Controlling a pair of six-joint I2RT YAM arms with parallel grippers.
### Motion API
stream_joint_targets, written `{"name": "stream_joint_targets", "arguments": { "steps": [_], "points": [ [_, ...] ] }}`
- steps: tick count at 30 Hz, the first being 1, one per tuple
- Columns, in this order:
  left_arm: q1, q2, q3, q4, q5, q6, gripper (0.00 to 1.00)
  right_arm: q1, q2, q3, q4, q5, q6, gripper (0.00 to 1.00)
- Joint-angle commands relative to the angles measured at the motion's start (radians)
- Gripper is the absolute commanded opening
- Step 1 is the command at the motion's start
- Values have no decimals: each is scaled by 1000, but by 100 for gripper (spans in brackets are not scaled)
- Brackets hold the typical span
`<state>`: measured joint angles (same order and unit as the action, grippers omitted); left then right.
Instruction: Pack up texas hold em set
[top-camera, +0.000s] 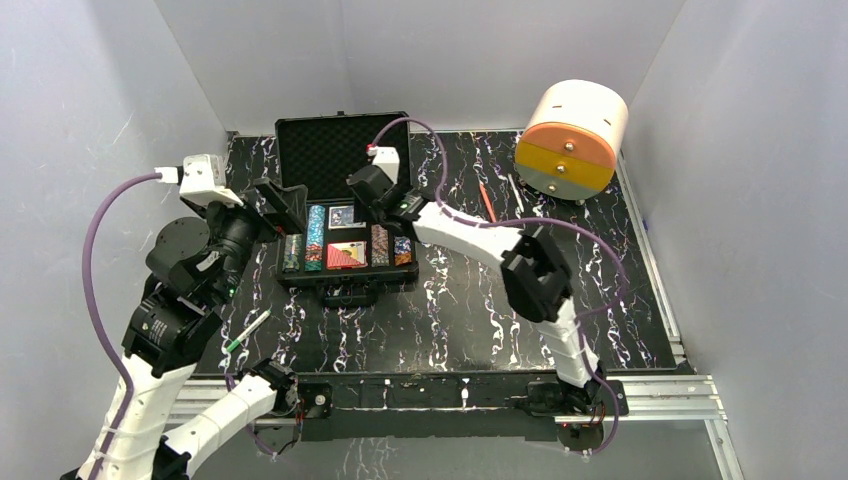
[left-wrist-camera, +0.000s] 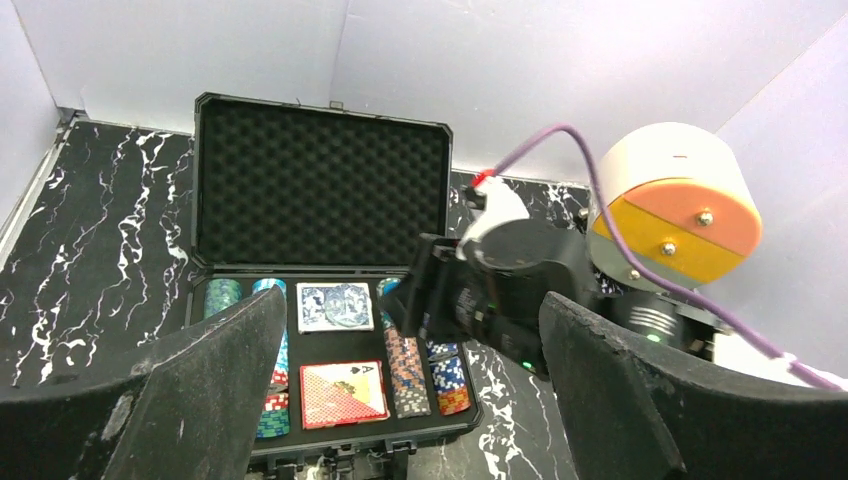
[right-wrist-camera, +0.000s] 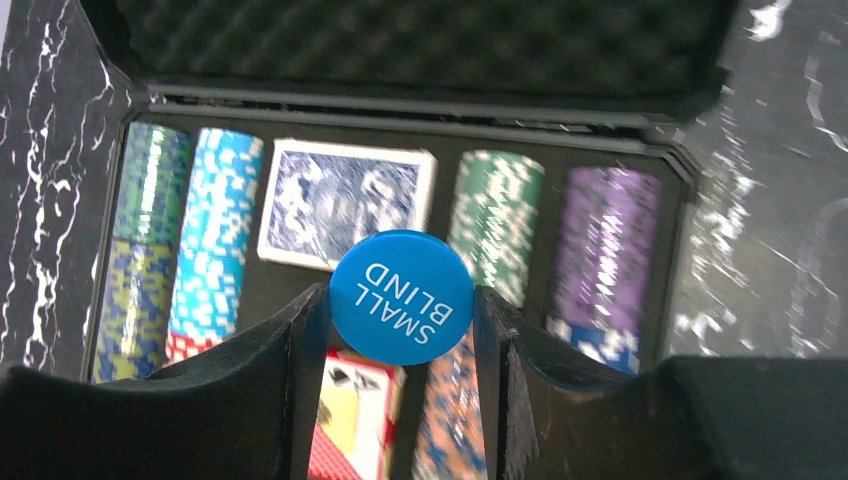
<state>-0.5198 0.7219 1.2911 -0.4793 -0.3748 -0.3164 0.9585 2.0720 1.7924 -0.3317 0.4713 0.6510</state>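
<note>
The black case (top-camera: 335, 150) lies open, its foam-lined lid standing upright at the back. In the tray, striped chips (right-wrist-camera: 215, 230) lie on edge in rows: green and light blue on the left, green and purple on the right. Between the rows sit a blue-backed deck (right-wrist-camera: 345, 200) at the back and a red deck (left-wrist-camera: 343, 393) in front. A round blue button (right-wrist-camera: 401, 303) marked SMALL BLIND hangs above the tray's middle, pinched by its edges in the right gripper (right-wrist-camera: 400, 312).

Matt black egg-crate foam lines the case (left-wrist-camera: 320, 180) lid. The blue button (right-wrist-camera: 401, 303) is smooth, glossy plastic. The table (top-camera: 480, 310) is glossy black marble-look; at two o'clock, the cylinder (top-camera: 572, 135) looks matt plastic.
</note>
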Motion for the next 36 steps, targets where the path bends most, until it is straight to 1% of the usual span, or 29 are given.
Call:
{"name": "stream_joint_targets", "arguments": {
  "steps": [1, 5, 8, 11, 15, 18, 26, 29, 32, 36],
  "points": [
    [3, 2, 21, -34, -10, 23, 97, 16, 145, 220, 48, 38, -25, 48],
    [3, 1, 2, -36, -8, 22, 97, 32, 255, 369, 46, 51, -83, 49],
    [2, 8, -13, -32, -4, 19, 98, 32, 313, 434, 26, 64, -107, 49],
    [1, 22, -18, -33, -12, 37, 98, 32, 329, 433, 17, 62, -119, 50],
    [3, 35, -22, -30, -32, 40, 98, 32, 322, 386, 41, 42, -140, 53],
    [1, 37, -24, -30, -55, 36, 98, 32, 336, 403, 8, 38, -151, 55],
    [1, 30, -17, -36, -90, 46, 98, 31, 363, 414, -6, 6, -154, 59],
    [2, 33, -7, -42, -99, 56, 98, 31, 364, 419, -13, -4, -149, 64],
    [3, 34, 2, -46, -106, 67, 98, 31, 351, 418, -24, 6, -139, 76],
    [2, 34, 14, -51, -117, 74, 98, 31, 313, 418, -23, -7, -136, 81]
  ]
}}
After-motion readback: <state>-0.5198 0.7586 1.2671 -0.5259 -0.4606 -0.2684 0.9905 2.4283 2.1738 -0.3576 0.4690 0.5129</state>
